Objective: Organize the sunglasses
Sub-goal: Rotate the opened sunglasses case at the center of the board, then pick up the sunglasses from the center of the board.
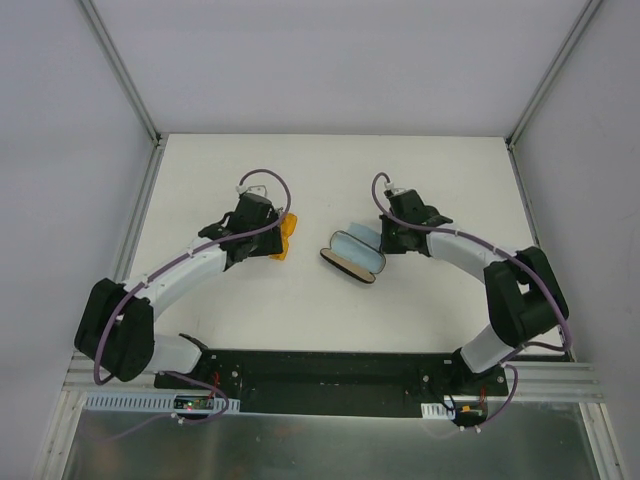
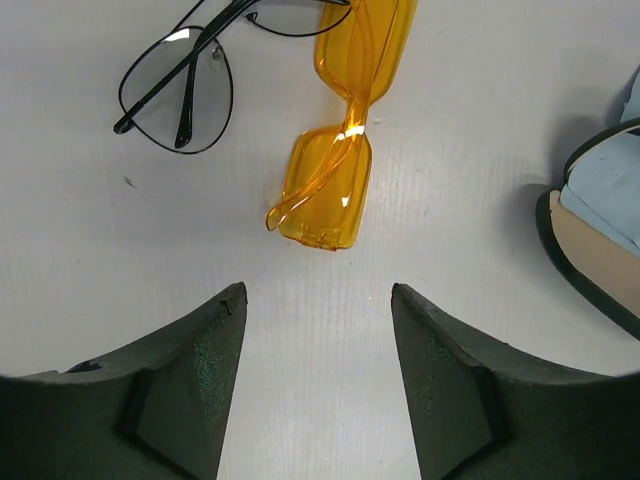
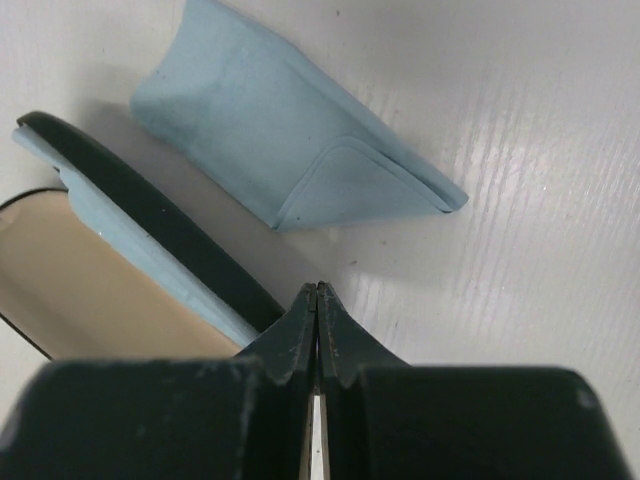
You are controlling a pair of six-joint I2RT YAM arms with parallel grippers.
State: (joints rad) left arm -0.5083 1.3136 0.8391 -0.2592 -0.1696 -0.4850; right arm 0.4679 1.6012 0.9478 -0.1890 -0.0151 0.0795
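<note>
Translucent orange plastic sunglasses [image 2: 338, 160] lie on the white surface [image 2: 90, 270] left of centre. At their far end they appear to touch a pair of thin, dark wire-framed sunglasses with pale lenses [image 2: 180, 95]. The left hand [image 2: 318, 295] hovers just short of the orange pair, jaws moderately apart with nothing between them. To the right, the right hand [image 3: 318, 292] is pressed closed and empty, beside an open black oval case [image 3: 150, 218] and a folded light-blue cloth [image 3: 290, 140].

On my left wrist cam, the wire sunglasses [image 2: 178, 90] and orange pair [image 2: 330, 195] ahead of the jaws get cropped up top, and the case [image 2: 600, 265] gets cropped on the right.
</note>
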